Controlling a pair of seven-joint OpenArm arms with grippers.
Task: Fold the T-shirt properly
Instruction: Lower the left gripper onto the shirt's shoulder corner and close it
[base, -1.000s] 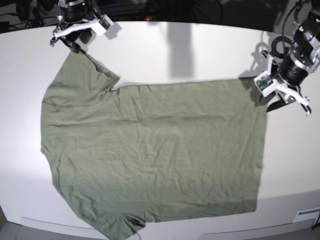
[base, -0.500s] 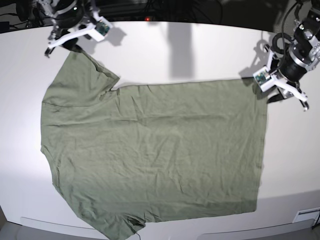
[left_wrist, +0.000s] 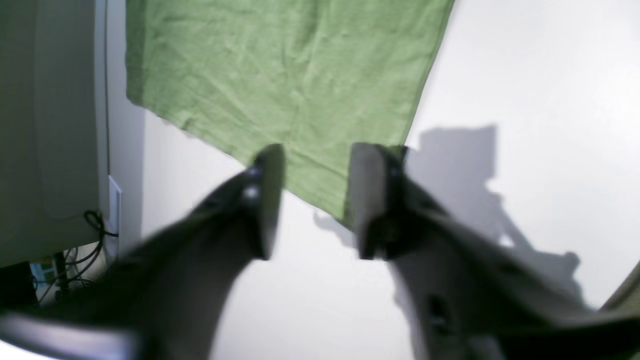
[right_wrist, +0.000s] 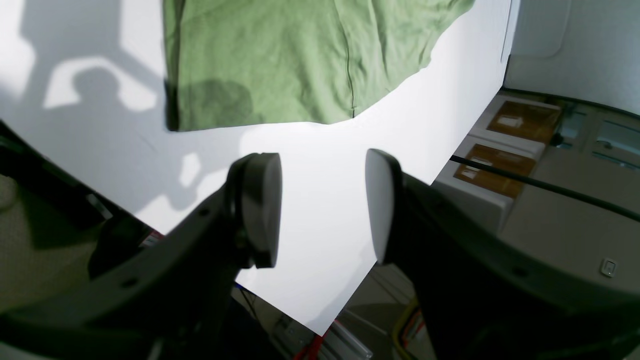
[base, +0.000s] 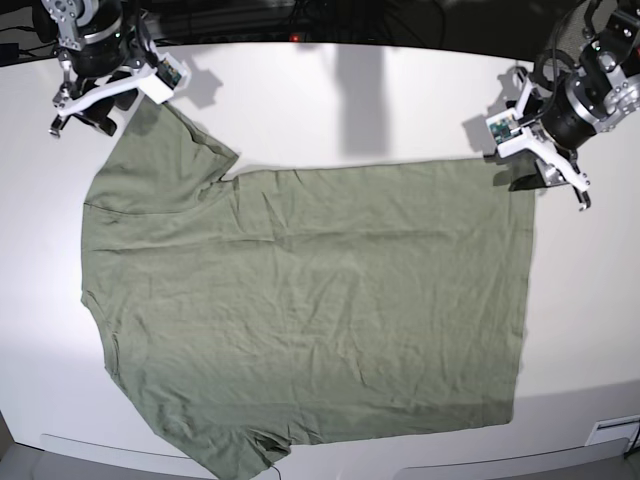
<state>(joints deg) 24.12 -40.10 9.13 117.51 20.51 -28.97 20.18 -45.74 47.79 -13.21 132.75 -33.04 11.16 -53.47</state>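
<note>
A broad white table (base: 330, 100) is filling most of the base view, its surface glowing under bright overhead light and carrying soft grey shadows near both far corners. Behind its back edge the room is lying in darkness, with tangled black cables (base: 250, 20) and a small red light (base: 294, 38) showing. In the right wrist view, beyond the table's edge, pale cabinets with brown panels (right_wrist: 492, 167) are standing on a grey floor (right_wrist: 565, 230).
</note>
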